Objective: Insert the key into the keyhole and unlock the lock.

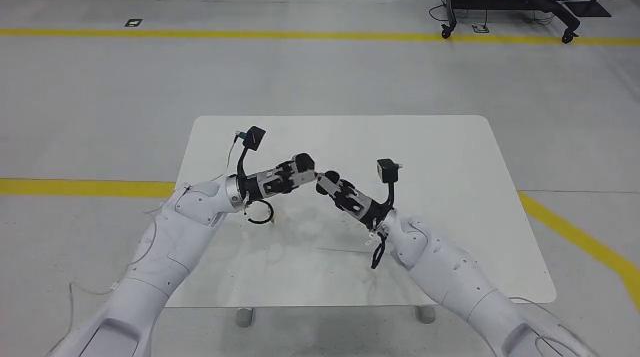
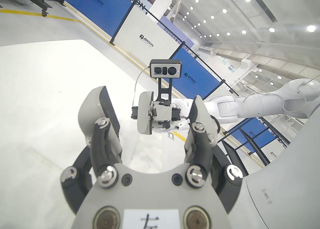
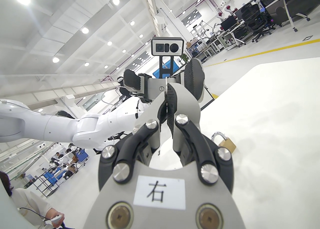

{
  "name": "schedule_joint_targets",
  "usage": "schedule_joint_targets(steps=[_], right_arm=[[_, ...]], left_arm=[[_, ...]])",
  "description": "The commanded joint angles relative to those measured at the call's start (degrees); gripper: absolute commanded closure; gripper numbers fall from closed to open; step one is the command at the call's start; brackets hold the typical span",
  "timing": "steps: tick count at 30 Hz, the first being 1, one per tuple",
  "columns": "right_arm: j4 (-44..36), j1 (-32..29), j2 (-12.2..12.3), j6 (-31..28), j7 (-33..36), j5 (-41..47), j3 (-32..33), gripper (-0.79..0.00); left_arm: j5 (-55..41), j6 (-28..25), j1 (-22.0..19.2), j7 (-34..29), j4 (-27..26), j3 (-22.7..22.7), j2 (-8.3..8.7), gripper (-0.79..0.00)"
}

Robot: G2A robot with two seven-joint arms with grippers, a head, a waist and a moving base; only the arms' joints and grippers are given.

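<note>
Both arms are held up over the middle of the table [image 1: 450, 157], tips turned toward each other and nearly meeting in the top view.

The right gripper [image 3: 167, 89] is pressed together, and a thin bit of metal is pinched right at its tip. That's the key [image 3: 166, 84], caught edge-on, so not much of its shape can be made out.

The left gripper [image 2: 150, 95] is spread wide, dark pads [image 2: 107, 107] facing each other. In the left wrist view the right gripper's tip is framed in the gap between them, a bit farther off. From the right wrist view the key is lined up with the left gripper's palm, but whether it's touching anything there can't be told.

The lock [image 3: 227, 143], a small brass padlock with a silver shackle [image 3: 217, 135], is lying flat on the table. It's down below the left gripper and apart from both sets of fingers, not held by anything. Whether the shackle is latched can't be told from this angle, and the keyhole can't be made out either.
</note>
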Motion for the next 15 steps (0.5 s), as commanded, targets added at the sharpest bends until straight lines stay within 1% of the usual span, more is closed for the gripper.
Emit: schedule_joint_targets(steps=[1,6,9,10,11,12,15], right_arm=[[-0.03,0.13,0.05,0.0,0.59,0.77,-0.19,0.0],[-0.19,0.24,0.17,0.0,1.65,2.51,-0.51,0.0],[-0.23,0.22,0.22,0.0,2.09,3.32,-0.62,0.0],[-0.17,0.21,0.23,0.0,2.24,3.44,-0.66,-0.08],[-0.11,0.23,0.24,0.0,2.39,3.56,-0.69,-0.413],[-0.09,0.23,0.24,0.0,2.49,3.7,-0.71,-0.785],[-0.05,0.3,0.25,0.0,2.83,3.98,-0.76,-0.785]], left_arm=[[0.25,0.0,0.0,-0.04,0.01,-0.06,0.0,0.0],[2.66,0.0,-0.44,0.08,0.48,-0.15,0.01,0.0],[4.46,0.0,-0.36,1.47,0.44,-0.07,-0.1,0.0],[5.11,0.0,-0.37,1.9,0.5,-0.07,-0.13,0.0],[5.56,0.0,-0.34,2.47,0.61,-0.08,-0.16,0.0],[5.78,0.0,-0.28,3.12,0.73,-0.1,-0.21,0.0],[6.07,0.0,-0.22,4.5,0.9,-0.25,-0.27,0.0]])
